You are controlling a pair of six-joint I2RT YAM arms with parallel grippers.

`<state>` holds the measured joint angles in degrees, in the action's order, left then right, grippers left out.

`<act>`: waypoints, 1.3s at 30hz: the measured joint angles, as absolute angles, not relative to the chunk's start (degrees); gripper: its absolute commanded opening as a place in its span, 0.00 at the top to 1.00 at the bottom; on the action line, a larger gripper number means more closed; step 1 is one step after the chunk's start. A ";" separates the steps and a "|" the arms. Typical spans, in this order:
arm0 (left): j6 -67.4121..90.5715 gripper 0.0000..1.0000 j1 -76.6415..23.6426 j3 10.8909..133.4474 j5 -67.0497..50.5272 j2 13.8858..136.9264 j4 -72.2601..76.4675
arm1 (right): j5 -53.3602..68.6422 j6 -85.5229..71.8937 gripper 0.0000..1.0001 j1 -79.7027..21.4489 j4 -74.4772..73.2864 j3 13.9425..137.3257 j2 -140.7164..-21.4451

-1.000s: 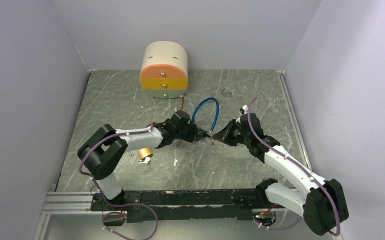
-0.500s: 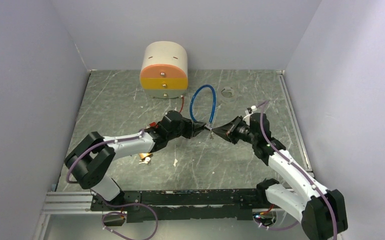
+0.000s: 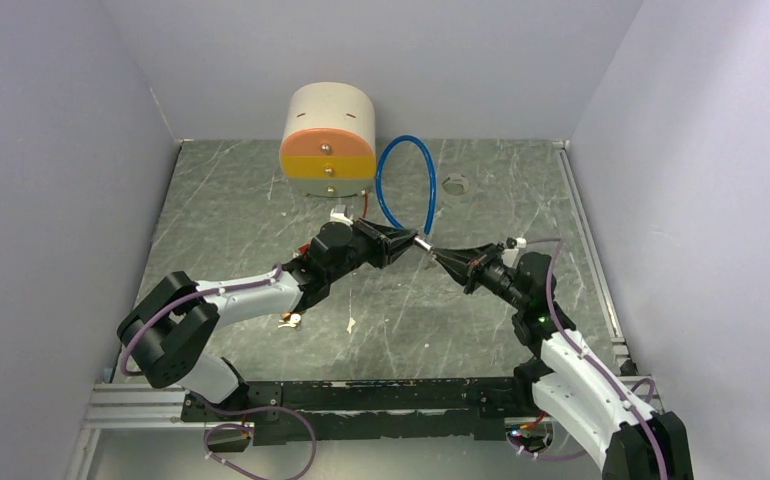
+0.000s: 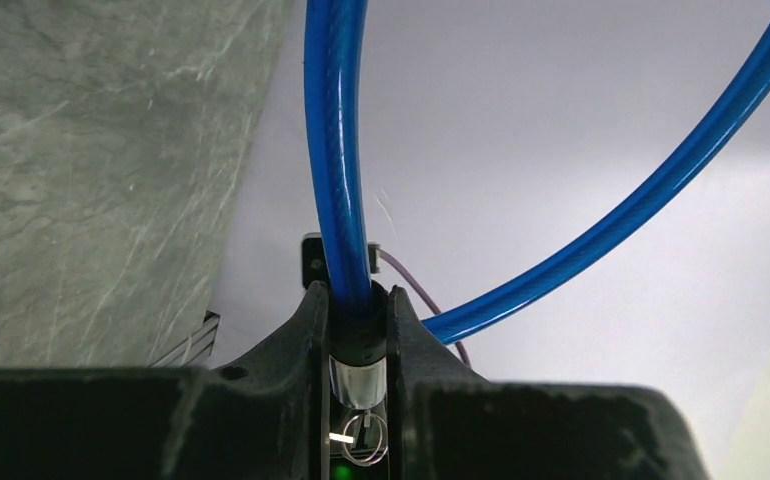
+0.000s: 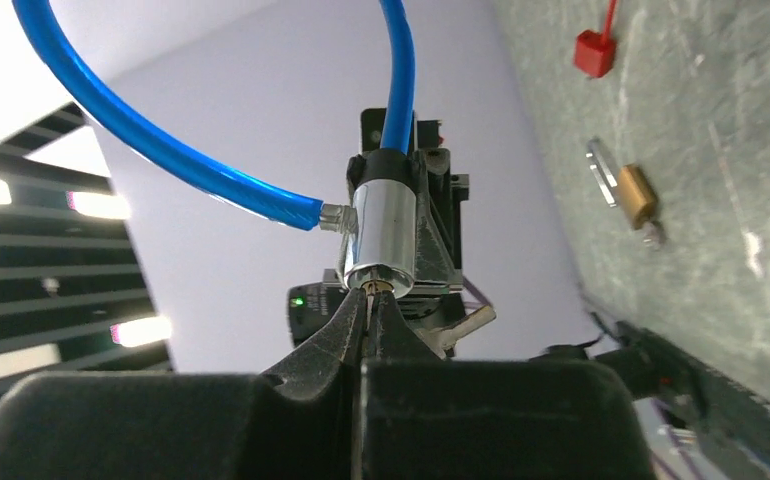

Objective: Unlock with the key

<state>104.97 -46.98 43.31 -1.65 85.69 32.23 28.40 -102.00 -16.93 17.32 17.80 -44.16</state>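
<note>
Both arms had lifted almost straight up above the grey marbled tabletop (image 3: pixel 521 200) within the last second. They carried the blue plastic-coated cable lock (image 4: pixel 336 150) clear of the surface, so its loop now stood upright near the cream-and-orange rounded drawer box (image 3: pixel 328 140). The left gripper (image 4: pixel 359 335) was clamped narrowly on the lock's chrome cylinder (image 5: pixel 381 230). The right gripper (image 5: pixel 371 300) was pinched fully together at the cylinder's keyhole end, over a metal sliver that was probably the key (image 5: pixel 374 291), mostly hidden inside that grip. Neither grip had altered during the lift. The cable's metal tip (image 5: pixel 331 215) sat against the cylinder's side, and whether it had released could not be told. The unlocking turn probably remained to be made.
</note>
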 measured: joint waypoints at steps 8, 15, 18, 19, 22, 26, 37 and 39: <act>104.05 0.98 -47.66 43.31 -1.76 85.69 35.46 | 26.22 -114.45 0.68 -16.97 22.57 13.56 -40.88; 104.55 0.98 -48.27 43.31 -2.76 84.64 36.99 | 21.58 -102.94 0.18 -16.49 7.46 18.35 -39.33; 104.12 0.98 -48.69 43.31 -3.46 82.56 36.05 | 17.41 -92.47 0.15 -16.29 -3.51 22.83 -36.99; 104.07 0.97 -48.73 43.31 -3.68 81.80 35.66 | 15.73 -88.79 0.15 -16.25 -6.81 24.47 -35.86; 103.68 0.97 -48.71 43.31 -4.08 80.42 35.24 | 11.09 -78.08 0.14 -16.19 -13.06 28.73 -32.36; 102.17 0.97 -48.47 43.31 -4.78 80.29 34.26 | 8.38 -63.77 0.13 -16.14 -14.66 33.82 -29.15; 95.46 0.97 -48.34 43.44 -6.81 79.42 29.10 | 26.09 -36.93 0.15 -16.05 -11.57 46.09 -43.35; 95.11 0.98 -48.34 43.44 -7.01 79.37 29.04 | 28.53 -35.81 0.19 -16.08 -11.46 46.06 -44.95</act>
